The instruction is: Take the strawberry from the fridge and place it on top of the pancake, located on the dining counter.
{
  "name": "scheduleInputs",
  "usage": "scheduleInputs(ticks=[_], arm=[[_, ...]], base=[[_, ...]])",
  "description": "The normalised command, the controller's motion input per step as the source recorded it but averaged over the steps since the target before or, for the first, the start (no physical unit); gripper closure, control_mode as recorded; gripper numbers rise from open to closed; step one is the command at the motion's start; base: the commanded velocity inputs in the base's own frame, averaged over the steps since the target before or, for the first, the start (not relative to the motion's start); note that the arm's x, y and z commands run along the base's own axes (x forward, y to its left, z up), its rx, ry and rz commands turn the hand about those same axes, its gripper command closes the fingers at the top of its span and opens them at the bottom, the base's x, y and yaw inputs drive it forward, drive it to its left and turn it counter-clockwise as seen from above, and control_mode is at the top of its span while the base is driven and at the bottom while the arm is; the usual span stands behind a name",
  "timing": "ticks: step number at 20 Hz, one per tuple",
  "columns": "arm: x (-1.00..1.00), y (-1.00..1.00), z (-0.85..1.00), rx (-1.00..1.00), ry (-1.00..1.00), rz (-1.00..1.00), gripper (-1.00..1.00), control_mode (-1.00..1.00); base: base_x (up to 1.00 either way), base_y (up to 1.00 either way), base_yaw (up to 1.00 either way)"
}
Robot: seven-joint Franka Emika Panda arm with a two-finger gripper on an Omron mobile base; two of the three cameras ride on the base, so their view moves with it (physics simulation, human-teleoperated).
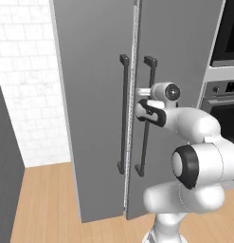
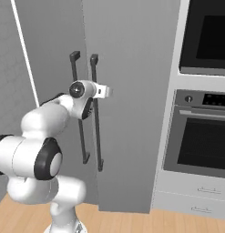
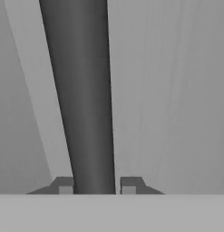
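gripper (image 3: pixel 94 185): clamped on right door handle (image 3: pixel 81 95) | fridge (image 1: pixel 94 142): right door slightly open, left door closed | oven (image 2: pixel 202 136): just right of fridge

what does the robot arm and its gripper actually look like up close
The arm is built of glossy white rounded segments joined by dark, almost black rings at the joints. A black band wraps the wrist, and the white hand carries a round dark-centred disc on its side. The gripper ends in two small dark grey, square-edged fingertips. No cables or markings show.
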Motion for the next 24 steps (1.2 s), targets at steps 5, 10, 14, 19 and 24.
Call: scheduleInputs(ticks=[5,10,14,19,24], arm=[[-0.94,-0.72,0.00,0.00,0.03,-0.03,1.00,-1.00],[-0.59,-0.99,0.00,0.00,0.14,0.00,1.00,-1.00],[-0.52,-1.00,0.00,0.00,0.19,0.00,1.00,-1.00],[-0.69,-1.00,-0.01,0.01,0.06,0.00,1.00,-1.00],[-0.34,-1.00,0.00,0.12,0.00,-0.02,1.00,-1.00]], base=[[0.00,0.00,0.00],[0.00,0.00,0.00],[0.00,0.00,0.00],[0.00,0.00,0.00],[0.00,0.00,0.00]])
